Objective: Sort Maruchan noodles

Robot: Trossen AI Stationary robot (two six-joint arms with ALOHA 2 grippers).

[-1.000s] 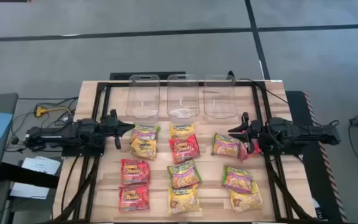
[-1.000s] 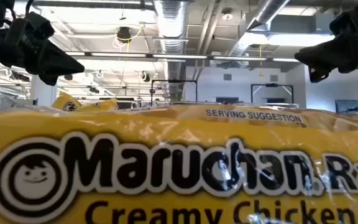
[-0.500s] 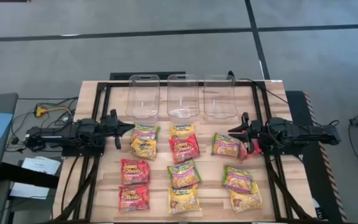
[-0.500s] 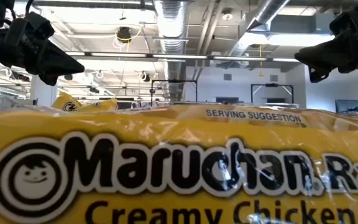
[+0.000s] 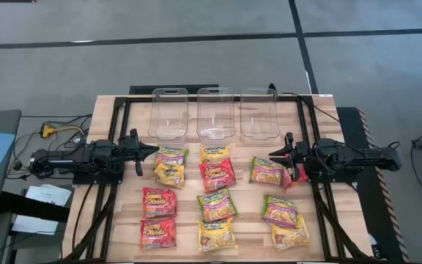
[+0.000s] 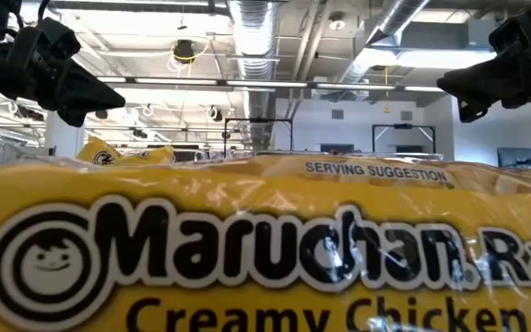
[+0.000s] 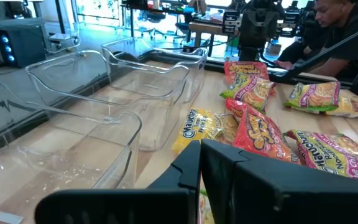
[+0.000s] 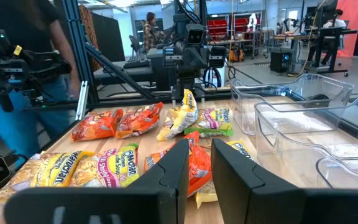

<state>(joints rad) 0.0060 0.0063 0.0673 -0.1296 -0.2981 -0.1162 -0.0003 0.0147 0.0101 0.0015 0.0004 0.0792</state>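
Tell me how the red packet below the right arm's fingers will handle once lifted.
The red packet, below the right gripper fingers, looks crinkly and thin, so its free end will probably sag. Its glossy film may slip in a light pinch. It likely weighs little, though the noodle block inside could crack if squeezed hard.

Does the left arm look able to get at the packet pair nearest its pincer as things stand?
Probably yes. The left pincer, shut and empty, sits just beside the nearest packets with nothing between them; it would need to open first.
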